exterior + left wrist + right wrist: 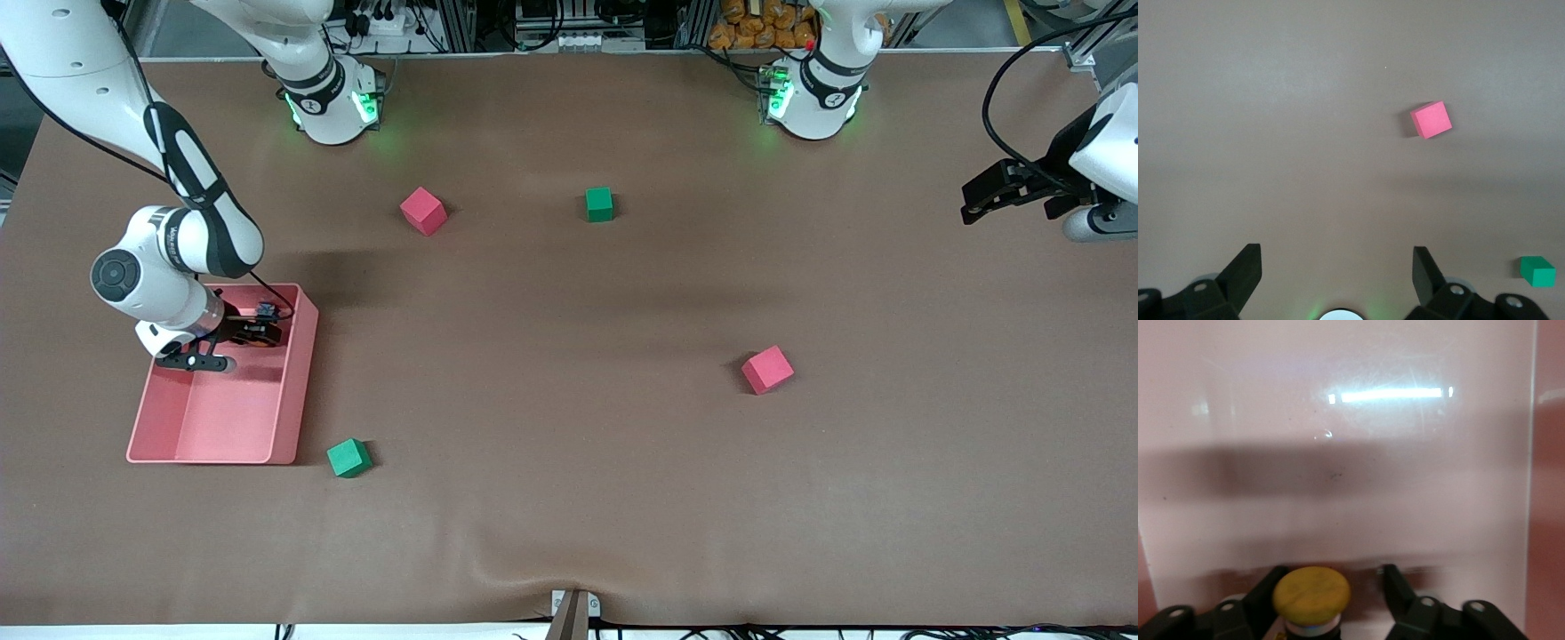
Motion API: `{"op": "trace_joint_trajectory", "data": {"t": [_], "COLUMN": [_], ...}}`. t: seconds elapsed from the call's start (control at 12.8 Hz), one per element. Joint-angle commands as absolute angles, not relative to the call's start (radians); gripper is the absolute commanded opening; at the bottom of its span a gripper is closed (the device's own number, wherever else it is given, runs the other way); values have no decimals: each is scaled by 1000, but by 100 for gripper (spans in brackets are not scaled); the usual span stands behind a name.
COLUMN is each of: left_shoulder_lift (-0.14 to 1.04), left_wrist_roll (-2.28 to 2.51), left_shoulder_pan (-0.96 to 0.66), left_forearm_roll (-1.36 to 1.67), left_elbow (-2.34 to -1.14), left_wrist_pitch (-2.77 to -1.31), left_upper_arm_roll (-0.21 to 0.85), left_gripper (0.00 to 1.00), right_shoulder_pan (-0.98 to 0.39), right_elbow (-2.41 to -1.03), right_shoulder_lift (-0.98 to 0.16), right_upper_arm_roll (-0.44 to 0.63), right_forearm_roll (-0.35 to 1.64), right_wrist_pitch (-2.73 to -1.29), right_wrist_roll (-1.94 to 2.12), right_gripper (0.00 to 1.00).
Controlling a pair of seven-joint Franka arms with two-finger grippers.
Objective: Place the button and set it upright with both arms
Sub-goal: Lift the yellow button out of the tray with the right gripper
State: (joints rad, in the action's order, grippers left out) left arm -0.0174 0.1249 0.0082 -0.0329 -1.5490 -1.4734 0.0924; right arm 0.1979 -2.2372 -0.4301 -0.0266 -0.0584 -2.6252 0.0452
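Early going: the right gripper (258,331) is down inside the pink bin (298,391), its fingers spread around the orange-capped button (1311,593) but not visibly clamped, while the left gripper (1337,273) waits open over bare table, placing and uprighting not yet done.

A brown bench (569,498) is carrying a pink tray (298,391) at the frame's lower left. Two red cubes (422,211) (767,369) and two green cubes (599,204) (348,458) are lying scattered across it.

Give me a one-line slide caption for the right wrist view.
Right gripper open around the orange-capped button inside the pink bin.
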Motion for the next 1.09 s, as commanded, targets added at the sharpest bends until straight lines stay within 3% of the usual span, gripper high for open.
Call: {"op": "trace_joint_trajectory", "data": {"t": [0.0,0.47,1.01], "left_shoulder_lift": [-21,-21,-21], "left_wrist_roll": [132,132,135], "left_shoulder_pan": [12,12,6], "left_forearm_roll": [-37,-37,-38], "left_elbow": [-1554,-1555,-1554], "left_wrist_pitch": [-1483,-1483,-1483], "left_upper_arm_roll": [97,97,97], "left_gripper": [100,100,100], "right_shoulder_pan": [221,218,209], "right_elbow": [-2241,-2241,-2224], "right_shoulder_lift": [-440,-388,-235], "right_upper_arm_roll": [-40,-41,-48], "right_forearm_roll": [-77,-77,-77], "right_wrist_pitch": [-2643,-2623,-2444], "right_wrist_roll": [49,43,46], "right_gripper": [3,0,0]}}
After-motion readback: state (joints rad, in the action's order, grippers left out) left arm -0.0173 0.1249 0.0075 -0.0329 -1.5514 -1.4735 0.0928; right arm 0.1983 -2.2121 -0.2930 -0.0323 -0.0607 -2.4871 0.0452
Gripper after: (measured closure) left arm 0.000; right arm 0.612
